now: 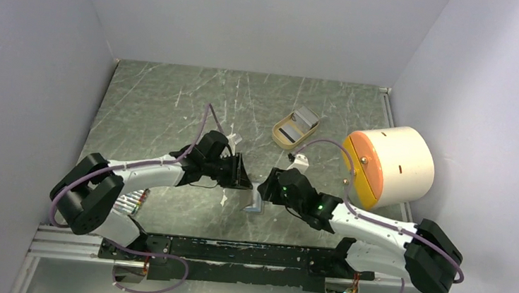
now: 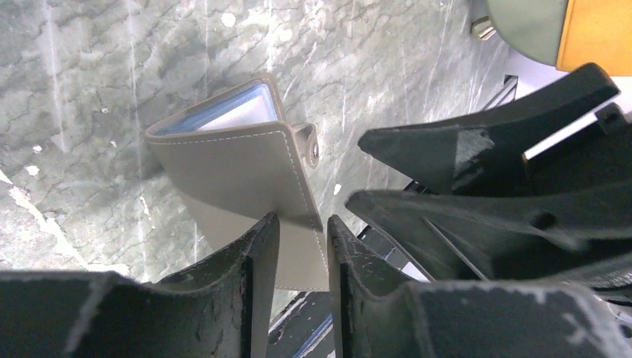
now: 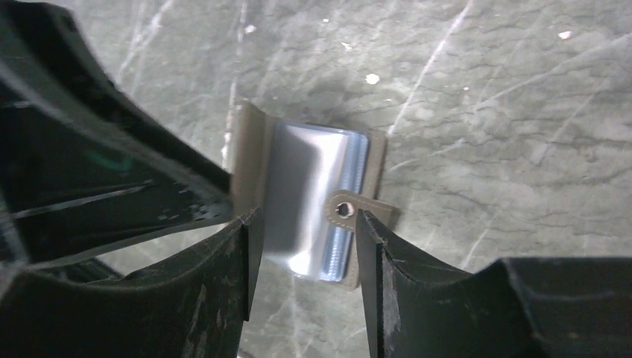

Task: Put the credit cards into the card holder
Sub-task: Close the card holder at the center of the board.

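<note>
At about 8 o'clock on the grey marbled table (image 1: 161,102), beside the left arm's base, lies a bundle of silver sticks with coloured tips (image 1: 135,203). From there the left arm reaches toward the table's middle. The left gripper (image 2: 302,227) has its fingers (image 2: 257,276) still a little apart at the outer cover of the card holder (image 2: 238,171), closing around one grey-olive flap. The holder hangs partly open and tilted above the table, near its centre. Its round snap button (image 2: 314,152) sits on a small tab at the holder's 3 o'clock side in the left wrist view. Blue-white sleeves show inside the fold. Whether a card is already in them cannot be told.

Just at the left gripper's 12 o'clock a small pale camera mount sits on the arm.

The right gripper (image 3: 305,216) meets the holder from the 4 o'clock side. Its fingers (image 3: 376,276) are partly open, one on each side of the bluish inner pocket and the snap tab. Contact with the holder cannot be judged.

A second pale mount sits on the right arm at 1 o'clock from the right gripper. Just beyond it, at 12 o'clock, sits a tan oval tray (image 1: 277,130). At 3 o'clock on the table lies a big cream cylinder with an orange face (image 1: 400,162).
</note>
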Controlling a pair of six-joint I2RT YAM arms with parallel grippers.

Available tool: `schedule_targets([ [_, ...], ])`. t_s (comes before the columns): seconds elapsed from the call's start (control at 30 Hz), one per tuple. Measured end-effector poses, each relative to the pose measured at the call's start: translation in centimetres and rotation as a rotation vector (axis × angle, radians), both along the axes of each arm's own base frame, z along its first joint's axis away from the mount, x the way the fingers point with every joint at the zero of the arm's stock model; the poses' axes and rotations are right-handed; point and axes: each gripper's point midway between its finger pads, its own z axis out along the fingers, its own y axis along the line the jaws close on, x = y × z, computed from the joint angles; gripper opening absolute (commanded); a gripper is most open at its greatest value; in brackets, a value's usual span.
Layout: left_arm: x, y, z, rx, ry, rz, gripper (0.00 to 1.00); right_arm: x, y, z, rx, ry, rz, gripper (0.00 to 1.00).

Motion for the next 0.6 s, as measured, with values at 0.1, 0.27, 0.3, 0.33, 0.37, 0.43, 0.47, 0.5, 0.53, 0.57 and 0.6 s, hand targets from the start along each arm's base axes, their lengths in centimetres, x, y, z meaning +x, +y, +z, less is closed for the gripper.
schedule_targets([
  [0.1, 0.0, -0.2, -0.5, 0.0, 0.015, -0.005, 0.28, -0.5, 0.5, 1.2, 0.071, -0.008, 0.02, 0.51],
  [0.27, 0.4, -0.9, -0.7, -0.006, 0.031, -0.015, 0.19, -1.2, 1.4, 3.0, 0.199, -0.025, 0.047, 0.3],
  [0.3, 0.4, -1.1, -0.8, -0.008, 0.034, -0.015, 0.19, -1.4, 1.6, 3.0, 0.215, -0.019, 0.053, 0.27],
  [0.33, 0.4, -1.1, -0.9, -0.008, 0.039, -0.018, 0.19, -1.6, 1.8, 2.8, 0.225, -0.01, 0.061, 0.25],
  [0.37, 0.4, -1.1, -1.1, -0.005, 0.043, -0.019, 0.19, -1.7, 2.0, 2.7, 0.234, -0.003, 0.069, 0.24],
  [0.43, 0.5, -1.3, -1.3, -0.003, 0.052, -0.023, 0.19, -2.0, 2.6, 2.4, 0.252, 0.016, 0.088, 0.24],
  [0.47, 0.5, -1.4, -1.4, -0.002, 0.056, -0.023, 0.2, -2.0, 2.9, 2.2, 0.258, 0.024, 0.097, 0.23],
  [0.5, 0.5, -1.4, -1.4, -0.003, 0.057, -0.023, 0.21, -2.1, 3.2, 2.0, 0.263, 0.032, 0.105, 0.23],
  [0.53, 0.5, -1.4, -1.4, -0.003, 0.058, -0.024, 0.21, -2.2, 3.4, 1.8, 0.266, 0.039, 0.111, 0.24],
  [0.57, 0.5, -1.4, -1.4, -0.003, 0.057, -0.023, 0.21, -2.2, 3.6, 1.6, 0.268, 0.049, 0.116, 0.24],
  [0.6, 0.5, -1.5, -1.3, -0.003, 0.057, -0.023, 0.21, -2.3, 3.8, 1.3, 0.268, 0.058, 0.119, 0.24],
])
